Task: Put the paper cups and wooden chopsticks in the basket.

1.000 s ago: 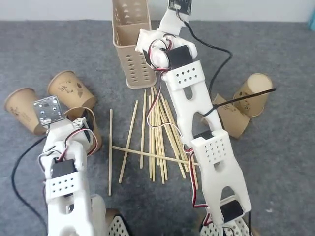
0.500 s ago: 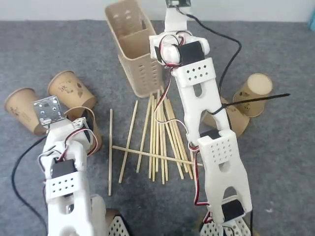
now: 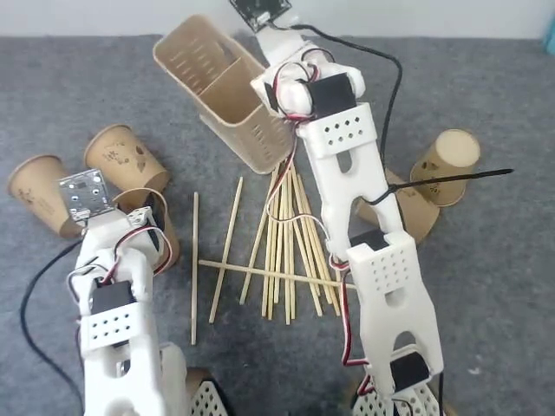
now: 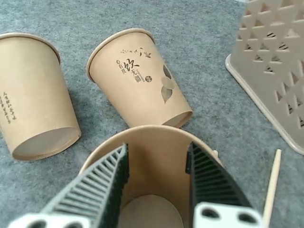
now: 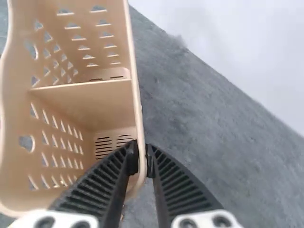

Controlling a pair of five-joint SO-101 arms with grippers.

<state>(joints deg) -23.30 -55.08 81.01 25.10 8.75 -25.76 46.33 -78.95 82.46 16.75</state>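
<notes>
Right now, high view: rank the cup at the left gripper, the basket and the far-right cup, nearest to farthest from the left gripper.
1. Cup, right at the left gripper.
2. Basket, farther back, tilted.
3. Far-right cup, beyond the chopsticks.

looks like a robotics lab or hobby bench: a grey felt mat [image 3: 503, 286] for a work surface, two white printed arms [image 3: 386, 277] with bare black servos [image 3: 329, 91] and loose cables [image 3: 401, 82], plain pale wall [image 3: 434, 17] behind

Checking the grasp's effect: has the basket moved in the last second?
Yes. The basket, clamped by the right gripper, has swung its open end left, toward the paper cups.
</notes>
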